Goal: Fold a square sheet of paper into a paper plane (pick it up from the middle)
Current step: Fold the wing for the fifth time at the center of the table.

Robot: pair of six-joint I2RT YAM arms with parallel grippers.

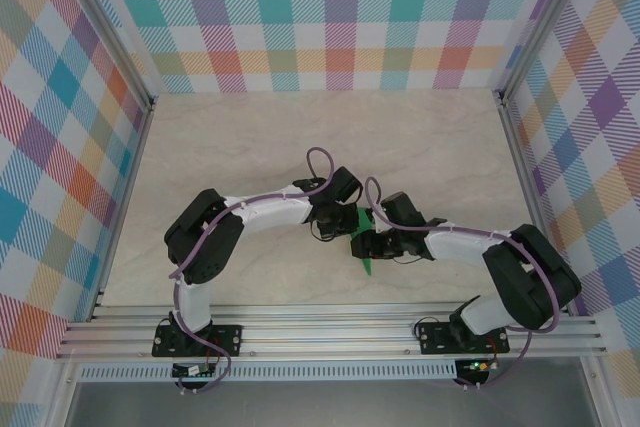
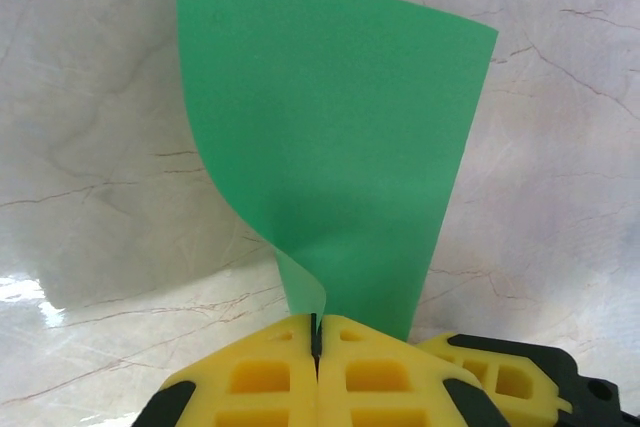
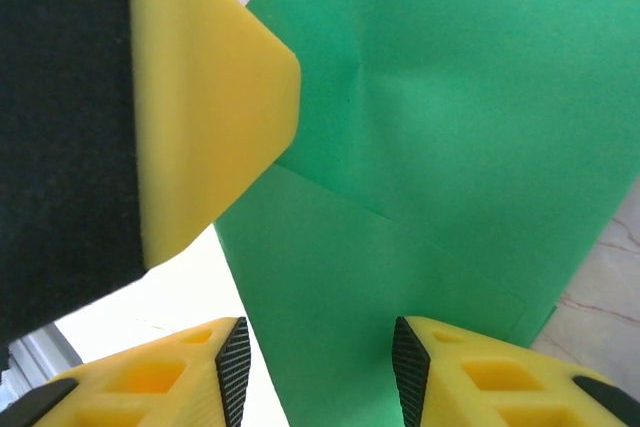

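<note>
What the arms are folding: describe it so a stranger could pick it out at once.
On the pale marble-patterned table, look near the front where two black-and-white arms meet. A bright green sheet of paper, curled and creased, is pinched in the shut, yellow-fingered left gripper. It is the one green thing among black, white and yellow parts.

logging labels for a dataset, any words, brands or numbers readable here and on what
None can be read.
The paper is plain green, unmarked.
The plaid walls carry a pattern, no words.
The small boards below the arm bases are too small to tell.
</note>
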